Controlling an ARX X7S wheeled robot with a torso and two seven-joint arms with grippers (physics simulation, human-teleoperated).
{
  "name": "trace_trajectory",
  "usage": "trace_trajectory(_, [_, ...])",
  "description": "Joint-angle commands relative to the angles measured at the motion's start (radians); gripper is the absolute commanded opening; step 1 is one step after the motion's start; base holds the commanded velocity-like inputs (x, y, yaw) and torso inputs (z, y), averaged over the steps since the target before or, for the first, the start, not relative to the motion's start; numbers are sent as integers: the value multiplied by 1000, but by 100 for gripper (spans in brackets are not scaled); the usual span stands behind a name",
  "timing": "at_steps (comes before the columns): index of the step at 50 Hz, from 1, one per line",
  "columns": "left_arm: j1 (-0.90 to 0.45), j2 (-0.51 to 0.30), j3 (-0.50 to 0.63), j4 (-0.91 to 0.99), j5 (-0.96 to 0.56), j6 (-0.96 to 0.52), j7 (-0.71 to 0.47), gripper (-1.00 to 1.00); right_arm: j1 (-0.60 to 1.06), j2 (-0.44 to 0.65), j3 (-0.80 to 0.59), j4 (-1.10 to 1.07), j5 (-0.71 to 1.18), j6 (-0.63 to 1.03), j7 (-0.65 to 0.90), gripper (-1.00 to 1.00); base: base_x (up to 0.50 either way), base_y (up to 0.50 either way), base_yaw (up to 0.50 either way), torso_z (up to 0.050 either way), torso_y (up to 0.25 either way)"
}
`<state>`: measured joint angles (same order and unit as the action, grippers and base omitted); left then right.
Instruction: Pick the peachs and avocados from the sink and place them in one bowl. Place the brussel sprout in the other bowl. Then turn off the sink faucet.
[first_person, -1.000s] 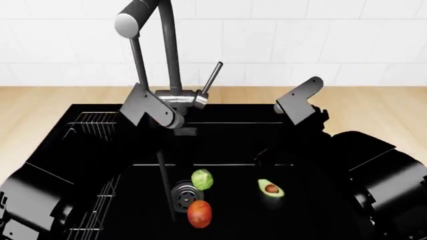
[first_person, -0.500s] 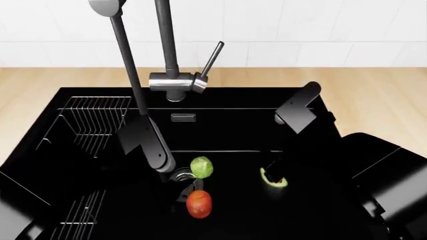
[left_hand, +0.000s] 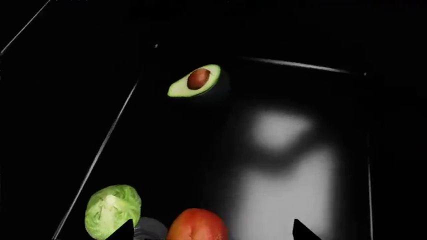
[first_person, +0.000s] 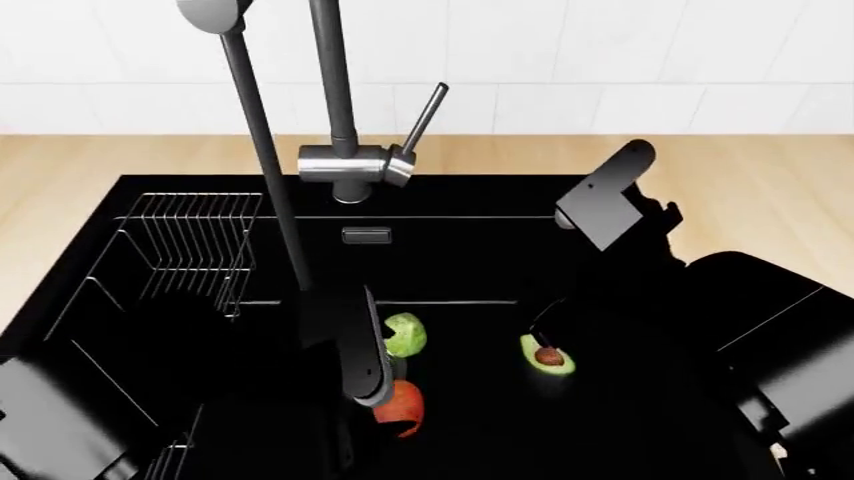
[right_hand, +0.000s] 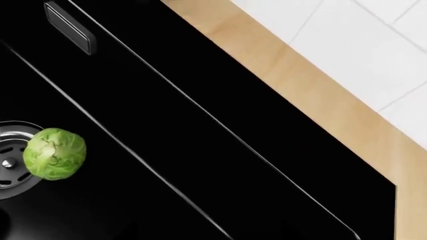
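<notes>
In the black sink (first_person: 454, 250), a red-orange peach (first_person: 399, 408), a green brussel sprout (first_person: 404, 334) and an avocado half (first_person: 549, 358) lie on the floor near the steel drain (right_hand: 8, 161). My left gripper (left_hand: 212, 232) is open, its tips on either side of the peach (left_hand: 197, 226), with the sprout (left_hand: 112, 211) just outside one tip and the avocado (left_hand: 193, 81) farther off. My right gripper (first_person: 545, 324) hangs dark just above the avocado; its jaws do not show. The sprout also shows in the right wrist view (right_hand: 55, 154). The steel faucet (first_person: 350, 165) has its lever (first_person: 424, 118) raised. The bowls are out of view.
A steel wire rack (first_person: 187, 245) hangs in the sink's left side. The wooden counter (first_person: 747, 185) surrounds the basin, with a white tiled wall behind. An overflow slot (first_person: 367, 235) sits in the back wall. My left arm's link (first_person: 358, 345) covers part of the fruit.
My left arm has moved down and forward, now covering the drain and part of the peach and sprout. My right arm shifted slightly, so more of the avocado shows.
</notes>
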<state>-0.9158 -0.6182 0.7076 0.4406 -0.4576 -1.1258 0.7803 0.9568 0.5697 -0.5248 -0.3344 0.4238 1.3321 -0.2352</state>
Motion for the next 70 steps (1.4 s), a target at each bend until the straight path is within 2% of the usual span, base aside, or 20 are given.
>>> trace_trajectory(1, [-18, -3, 75, 8, 4, 5, 42, 100, -7, -1, 7, 0, 2, -10, 7, 100, 0, 0, 0, 0, 0])
trace_trajectory(18, [-18, 13, 192, -94, 96, 41, 18, 100, -30, 2, 26, -8, 17, -16, 12, 100, 0, 0, 0, 0, 0])
trace_trajectory(26, [-10, 26, 205, -98, 97, 52, 17, 100, -38, 4, 33, -17, 24, -17, 13, 100, 0, 0, 0, 0, 0])
trace_trajectory(70, [-28, 145, 302, -464, 191, 254, 25, 100, -78, 0, 54, -22, 55, -42, 17, 100, 0, 0, 0, 0, 0])
